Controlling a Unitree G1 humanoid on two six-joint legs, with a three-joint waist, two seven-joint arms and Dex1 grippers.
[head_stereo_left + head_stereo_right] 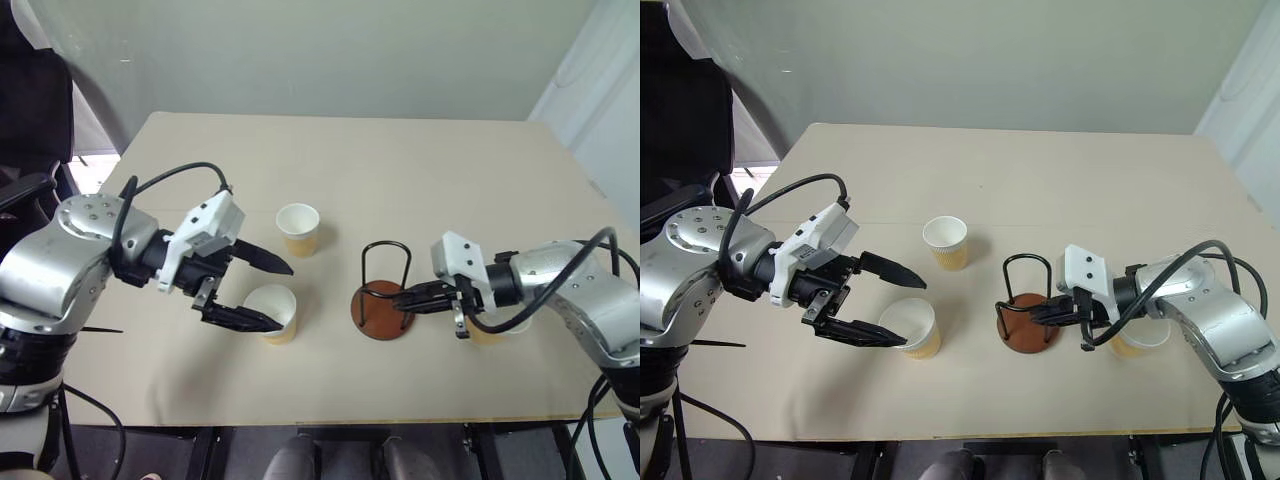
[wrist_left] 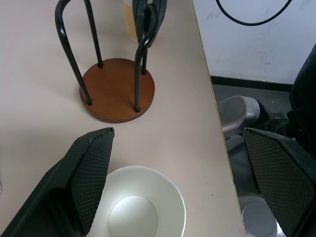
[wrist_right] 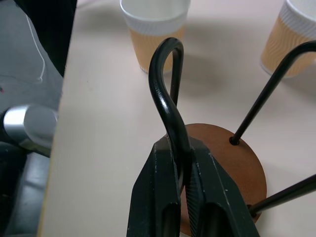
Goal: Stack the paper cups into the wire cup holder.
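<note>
Two black fingers of the right gripper (image 3: 181, 195) were pinched together on a wire loop of the wire cup holder (image 1: 384, 297), which stood on the table (image 1: 420, 170) near its front edge. The left gripper (image 1: 262, 293) hung spread wide above one paper cup (image 1: 274, 312). A second cup (image 1: 298, 229) stood farther back; a third (image 1: 1137, 340) sat behind the right wrist.

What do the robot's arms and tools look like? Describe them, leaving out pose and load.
Both arms have rounded silver-grey shells with black joints and loose black cables. Each wrist carries a white angular block. The left tool and right tool each have two black tapered fingers with finely textured inner pads.
</note>
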